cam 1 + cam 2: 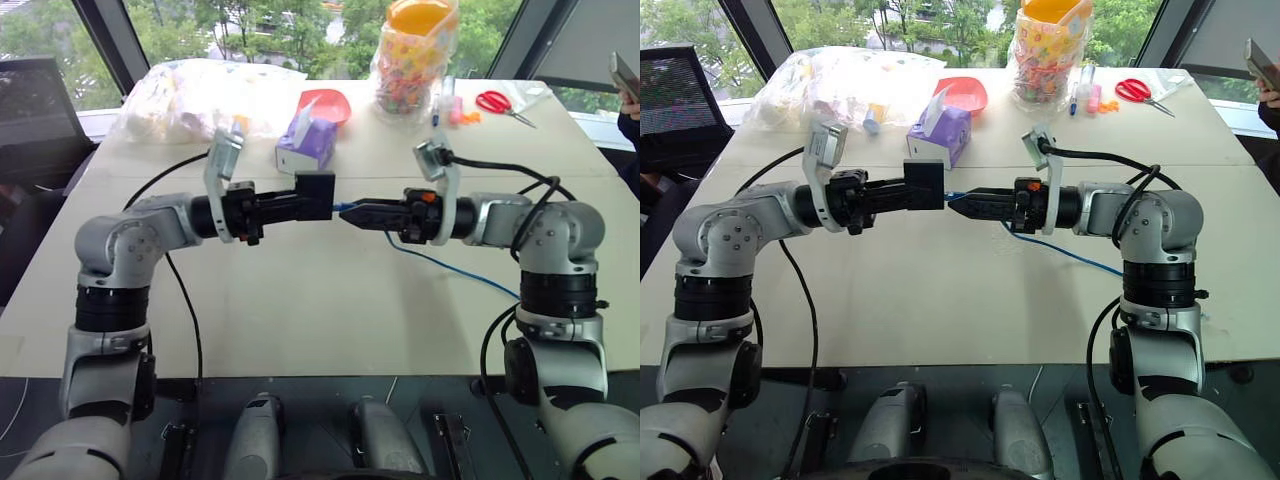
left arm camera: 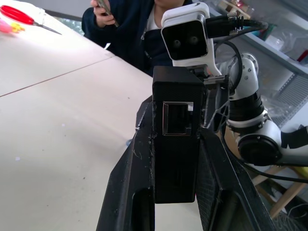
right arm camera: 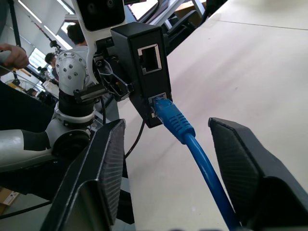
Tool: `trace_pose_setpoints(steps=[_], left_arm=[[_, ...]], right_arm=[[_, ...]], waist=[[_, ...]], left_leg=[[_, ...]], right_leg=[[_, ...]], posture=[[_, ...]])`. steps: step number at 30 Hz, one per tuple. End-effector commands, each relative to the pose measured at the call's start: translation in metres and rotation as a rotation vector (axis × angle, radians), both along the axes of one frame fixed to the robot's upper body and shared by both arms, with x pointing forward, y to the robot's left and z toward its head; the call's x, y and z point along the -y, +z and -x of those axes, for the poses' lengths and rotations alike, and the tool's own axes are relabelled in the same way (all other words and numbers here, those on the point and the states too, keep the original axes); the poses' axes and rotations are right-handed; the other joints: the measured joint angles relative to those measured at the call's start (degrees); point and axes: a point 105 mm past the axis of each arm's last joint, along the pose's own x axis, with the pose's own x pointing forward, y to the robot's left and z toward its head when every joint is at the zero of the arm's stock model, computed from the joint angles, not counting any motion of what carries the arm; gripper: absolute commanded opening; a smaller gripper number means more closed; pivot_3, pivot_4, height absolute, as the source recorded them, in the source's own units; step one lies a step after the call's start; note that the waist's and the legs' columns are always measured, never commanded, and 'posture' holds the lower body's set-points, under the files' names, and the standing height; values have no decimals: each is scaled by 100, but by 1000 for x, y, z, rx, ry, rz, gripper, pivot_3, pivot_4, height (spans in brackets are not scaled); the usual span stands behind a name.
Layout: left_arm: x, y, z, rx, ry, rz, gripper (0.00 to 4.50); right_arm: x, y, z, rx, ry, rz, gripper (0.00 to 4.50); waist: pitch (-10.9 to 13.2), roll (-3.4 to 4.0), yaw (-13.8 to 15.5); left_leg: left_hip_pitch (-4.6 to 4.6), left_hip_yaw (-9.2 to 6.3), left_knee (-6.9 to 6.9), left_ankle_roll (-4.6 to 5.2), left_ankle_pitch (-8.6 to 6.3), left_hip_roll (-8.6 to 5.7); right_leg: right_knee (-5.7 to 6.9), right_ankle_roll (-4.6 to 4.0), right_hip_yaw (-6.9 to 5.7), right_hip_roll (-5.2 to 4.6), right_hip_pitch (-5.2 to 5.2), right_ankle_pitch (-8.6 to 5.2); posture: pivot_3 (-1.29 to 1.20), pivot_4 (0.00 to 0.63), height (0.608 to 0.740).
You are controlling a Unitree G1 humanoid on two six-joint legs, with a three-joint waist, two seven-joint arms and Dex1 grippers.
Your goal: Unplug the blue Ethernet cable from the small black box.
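My left gripper (image 1: 300,205) points right, held level over the table (image 1: 300,320), and is shut on the small black box (image 1: 318,190). In the left wrist view the box (image 2: 175,144) is pinched between both fingers (image 2: 130,192), an empty port facing out. The blue Ethernet cable (image 3: 202,168) is plugged into the box's other port, seen in the right wrist view. My right gripper (image 1: 352,213) points left at the box. Its fingers (image 3: 103,163) stand apart on either side of the cable's plug end, without touching it. From there the cable (image 1: 450,268) trails down onto the table toward the right.
At the back of the table stand a purple tissue box (image 1: 306,142), a red bowl (image 1: 328,103), a clear plastic bag (image 1: 200,95), a jar of colourful pieces (image 1: 412,65) and red scissors (image 1: 505,105). A person (image 2: 130,24) sits at the table's right side.
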Motion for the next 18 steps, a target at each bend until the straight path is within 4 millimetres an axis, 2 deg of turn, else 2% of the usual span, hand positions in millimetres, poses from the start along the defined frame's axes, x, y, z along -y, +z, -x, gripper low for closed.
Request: trace_pose_setpoints(steps=[1, 8, 11, 13, 18], left_arm=[[0, 12, 6, 48, -17, 10, 499], [1, 9, 9, 43, -26, 3, 499], [1, 9, 9, 43, -27, 0, 499], [0, 8, 10, 43, -27, -2, 499], [0, 7, 10, 43, -29, -7, 499]], right_arm=[[-4, 14, 4, 49, 35, -22, 3147], [-8, 16, 6, 56, 55, -17, 3147], [-9, 16, 5, 57, 53, -15, 2363], [-9, 15, 5, 58, 53, -9, 1545], [-9, 15, 6, 58, 56, -8, 1545]], waist=[[0, 0, 0], [0, 0, 0], [0, 0, -1], [0, 0, -1], [0, 0, -1]], left_leg=[[0, 0, 0, 0, 0, 0], [0, 0, 0, 0, 0, 0], [0, 0, 0, 0, 0, 0], [0, 0, 0, 0, 0, 0], [0, 0, 0, 0, 0, 0]], right_leg=[[0, 0, 0, 0, 0, 0], [0, 0, 0, 0, 0, 0], [0, 0, 0, 0, 0, 0], [0, 0, 0, 0, 0, 0], [0, 0, 0, 0, 0, 0]], posture=[[0, 150, 735], [0, 150, 735], [0, 150, 735], [0, 150, 735], [0, 150, 735]])
